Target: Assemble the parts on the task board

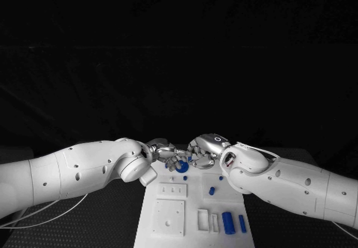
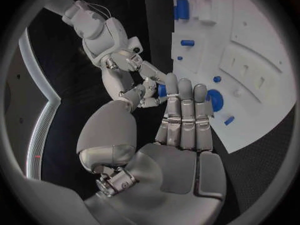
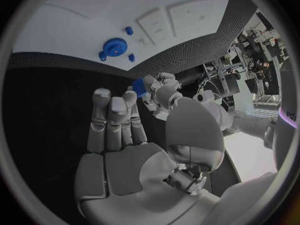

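Head view: both silver many-fingered hands meet fingertip to fingertip over the far end of the white task board point(image 1: 191, 204), which lies lengthwise away from me on the black tabletop point(image 1: 112, 212). The left hand point(image 1: 161, 150) comes in from its own side, the right hand point(image 1: 204, 153) from the other. Left wrist view puts a small blue part point(image 2: 161, 90) right in the gap between them, off the board, with fingers of both hands up against it. Right wrist view agrees: the same piece sits at the meeting point, level with the tips of the right hand's curled fingers point(image 3: 112, 116). I cannot tell which hand actually carries it, or whether both do; each hand's long fingers look curled, not extended. The relation that matters: the blue toothed gear-like ring point(image 1: 181, 166) lies on the board just beside and below the hands, on my near side of them. Neither hand looks clearly nearer to it. My judgement is that the held piece has to come down and toward me.
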`<control>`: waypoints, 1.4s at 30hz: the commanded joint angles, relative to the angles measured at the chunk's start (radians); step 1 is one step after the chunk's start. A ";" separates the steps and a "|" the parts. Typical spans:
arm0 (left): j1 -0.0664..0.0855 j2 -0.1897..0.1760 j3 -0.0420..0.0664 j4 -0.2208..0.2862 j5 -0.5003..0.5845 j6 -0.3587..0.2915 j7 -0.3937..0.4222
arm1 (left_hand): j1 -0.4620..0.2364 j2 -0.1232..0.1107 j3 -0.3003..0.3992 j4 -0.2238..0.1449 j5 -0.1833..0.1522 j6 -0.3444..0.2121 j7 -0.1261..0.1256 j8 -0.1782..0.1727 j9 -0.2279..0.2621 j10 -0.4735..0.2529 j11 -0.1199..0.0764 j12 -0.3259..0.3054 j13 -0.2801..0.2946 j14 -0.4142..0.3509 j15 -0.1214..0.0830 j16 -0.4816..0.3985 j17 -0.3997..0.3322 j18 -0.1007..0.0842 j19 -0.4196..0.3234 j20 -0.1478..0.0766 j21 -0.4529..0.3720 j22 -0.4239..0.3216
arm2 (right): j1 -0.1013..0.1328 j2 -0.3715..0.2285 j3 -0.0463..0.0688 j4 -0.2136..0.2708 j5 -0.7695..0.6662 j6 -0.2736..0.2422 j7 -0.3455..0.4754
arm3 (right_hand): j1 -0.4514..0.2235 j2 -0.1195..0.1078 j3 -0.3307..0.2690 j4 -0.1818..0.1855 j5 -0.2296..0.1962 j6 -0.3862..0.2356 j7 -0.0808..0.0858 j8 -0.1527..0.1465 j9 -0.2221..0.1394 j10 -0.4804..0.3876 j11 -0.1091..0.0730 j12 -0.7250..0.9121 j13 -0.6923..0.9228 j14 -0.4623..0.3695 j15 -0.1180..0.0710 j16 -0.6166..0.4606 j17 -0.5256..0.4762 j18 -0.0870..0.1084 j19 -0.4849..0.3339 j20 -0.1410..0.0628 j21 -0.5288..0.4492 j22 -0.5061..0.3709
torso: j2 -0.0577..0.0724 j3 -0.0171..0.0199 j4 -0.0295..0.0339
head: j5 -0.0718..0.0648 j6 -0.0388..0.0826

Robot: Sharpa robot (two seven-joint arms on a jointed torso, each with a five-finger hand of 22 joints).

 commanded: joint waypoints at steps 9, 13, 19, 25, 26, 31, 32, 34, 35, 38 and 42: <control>0.000 0.005 0.000 0.001 -0.009 0.022 -0.010 | 0.021 0.014 -0.012 -0.011 -0.004 -0.006 0.003 -0.006 -0.002 -0.013 0.001 0.007 0.009 -0.006 0.000 -0.001 -0.003 0.002 -0.011 -0.016 0.010 0.016 | 0.000 0.006 0.001 0.013 -0.017 0.018 -0.006 | 0.002 -0.005 0.001 0.006 -0.004 0.029 0.022 -0.002 0.022 0.007 -0.003 -0.002 -0.001 0.004 -0.002 0.003 0.001 0.012 0.007 -0.001 0.005 0.013 | 0.000 -0.0004 -0.0004 | 0.001 0.000; 0.000 0.006 0.000 0.001 -0.009 0.026 -0.013 | 0.031 0.027 -0.017 -0.020 -0.004 -0.005 0.003 -0.007 -0.003 -0.016 0.001 0.008 0.014 -0.006 0.000 -0.001 -0.004 0.001 -0.013 -0.016 0.012 0.015 | 0.000 0.009 0.001 0.015 -0.017 0.023 -0.007 | 0.002 -0.006 0.001 0.006 -0.004 0.029 0.022 -0.002 0.022 0.008 -0.003 -0.002 -0.002 0.004 -0.002 0.003 0.001 0.012 0.007 -0.001 0.005 0.013 | 0.000 -0.0002 -0.0002 | 0.001 0.000; 0.000 0.008 0.000 0.000 -0.009 0.035 -0.011 | 0.037 0.039 -0.023 -0.028 -0.003 -0.004 0.003 -0.008 -0.004 -0.019 0.001 0.009 0.019 -0.007 0.001 -0.001 -0.005 0.001 -0.015 -0.015 0.014 0.014 | 0.000 0.016 0.001 0.011 -0.018 0.034 -0.009 | 0.001 -0.006 0.001 0.007 -0.004 0.029 0.022 -0.002 0.022 0.008 -0.003 -0.003 -0.002 0.004 -0.002 0.003 0.001 0.012 0.007 -0.001 0.005 0.013 | 0.000 -0.0003 -0.0002 | 0.001 -0.002; 0.000 0.010 0.000 0.000 -0.009 0.038 -0.011 | 0.055 0.063 -0.028 -0.048 -0.003 0.002 0.002 -0.008 -0.004 -0.022 0.000 0.011 0.027 -0.007 0.001 0.000 -0.006 0.001 -0.018 -0.015 0.016 0.013 | -0.001 0.024 0.000 0.008 -0.018 0.037 -0.009 | 0.001 -0.006 0.001 0.008 -0.004 0.029 0.022 -0.002 0.022 0.008 -0.003 -0.003 -0.002 0.004 -0.002 0.002 0.001 0.012 0.007 -0.001 0.005 0.013 | 0.001 -0.0001 -0.0004 | 0.001 -0.005; 0.000 0.010 0.000 -0.001 -0.009 0.039 -0.011 | 0.057 0.066 -0.029 -0.052 -0.003 0.003 0.002 -0.008 -0.004 -0.022 0.000 0.011 0.028 -0.007 0.001 0.000 -0.007 0.001 -0.019 -0.015 0.017 0.013 | -0.001 0.026 0.000 0.008 -0.018 0.037 -0.010 | 0.001 -0.006 0.001 0.008 -0.004 0.029 0.022 -0.003 0.022 0.008 -0.003 -0.003 -0.002 0.004 -0.002 0.002 0.001 0.012 0.007 -0.001 0.005 0.013 | 0.001 -0.0001 -0.0005 | 0.001 -0.005; 0.000 0.012 0.000 -0.002 -0.009 0.041 -0.009 | 0.067 0.087 -0.032 -0.069 -0.002 0.007 0.001 -0.009 -0.006 -0.024 0.000 0.012 0.034 -0.008 0.001 0.001 -0.008 0.000 -0.020 -0.015 0.019 0.011 | -0.001 0.028 0.000 0.006 -0.018 0.039 -0.010 | 0.001 -0.006 0.001 0.008 -0.003 0.029 0.022 -0.003 0.022 0.008 -0.003 -0.003 -0.002 0.004 -0.002 0.002 0.001 0.012 0.007 -0.001 0.005 0.013 | 0.000 -0.0003 -0.0010 | 0.002 -0.007; 0.000 0.012 0.000 -0.003 -0.009 0.041 -0.009 | 0.069 0.094 -0.031 -0.074 -0.002 0.008 0.001 -0.009 -0.006 -0.024 0.000 0.012 0.035 -0.008 0.001 0.001 -0.009 0.000 -0.021 -0.015 0.019 0.011 | -0.001 0.028 0.000 0.006 -0.018 0.041 -0.010 | 0.001 -0.006 0.001 0.008 -0.003 0.029 0.022 -0.003 0.022 0.008 -0.003 -0.003 -0.002 0.004 -0.002 0.002 0.001 0.012 0.007 -0.001 0.005 0.013 | 0.000 -0.0004 -0.0010 | 0.002 -0.007; 0.000 0.011 0.000 -0.002 -0.009 0.042 -0.008 | 0.077 0.113 -0.030 -0.088 -0.001 0.012 0.001 -0.010 -0.007 -0.025 -0.001 0.012 0.038 -0.008 0.001 0.001 -0.010 -0.001 -0.022 -0.015 0.020 0.010 | -0.001 0.028 0.000 0.004 -0.018 0.044 -0.011 | 0.001 -0.005 0.001 0.008 -0.003 0.029 0.022 -0.003 0.022 0.008 -0.003 -0.003 -0.002 0.004 -0.002 0.002 0.001 0.012 0.007 -0.001 0.005 0.013 | 0.000 -0.0006 -0.0010 | 0.001 -0.008; 0.000 0.011 0.000 -0.001 -0.009 0.042 -0.008 | 0.081 0.123 -0.028 -0.095 -0.001 0.014 0.000 -0.010 -0.007 -0.025 -0.001 0.012 0.039 -0.008 0.001 0.002 -0.010 -0.001 -0.023 -0.014 0.021 0.009 | -0.001 0.028 0.000 0.004 -0.018 0.044 -0.011 | 0.001 -0.005 0.001 0.008 -0.003 0.029 0.022 -0.003 0.022 0.008 -0.003 -0.003 -0.002 0.004 -0.002 0.002 0.001 0.012 0.007 -0.001 0.005 0.013 | 0.000 -0.0004 -0.0013 | 0.001 -0.008; 0.000 0.010 0.000 -0.002 -0.009 0.042 -0.008 | 0.092 0.143 -0.022 -0.114 0.003 0.019 -0.001 -0.009 -0.008 -0.026 -0.002 0.011 0.042 -0.008 0.001 0.002 -0.012 -0.001 -0.025 -0.015 0.022 0.008 | -0.001 0.030 0.000 0.004 -0.018 0.045 -0.011 | 0.001 -0.005 0.001 0.008 -0.003 0.029 0.022 -0.003 0.022 0.008 -0.003 -0.003 -0.002 0.004 -0.002 0.002 0.001 0.012 0.007 -0.001 0.005 0.013 | 0.000 -0.0008 -0.0014 | 0.000 -0.009; 0.000 0.010 0.000 -0.003 -0.009 0.045 -0.008 | 0.105 0.170 -0.012 -0.139 0.016 0.031 -0.003 -0.007 -0.008 -0.025 -0.004 0.011 0.046 -0.007 0.002 0.004 -0.013 -0.003 -0.025 -0.014 0.025 0.008 | -0.002 0.031 0.000 0.003 -0.018 0.045 -0.010 | 0.001 -0.005 0.001 0.008 -0.003 0.029 0.022 -0.003 0.023 0.008 -0.003 -0.003 -0.002 0.004 -0.002 0.002 0.001 0.012 0.007 -0.001 0.005 0.013 | 0.000 0.0001 -0.0010 | 0.000 -0.009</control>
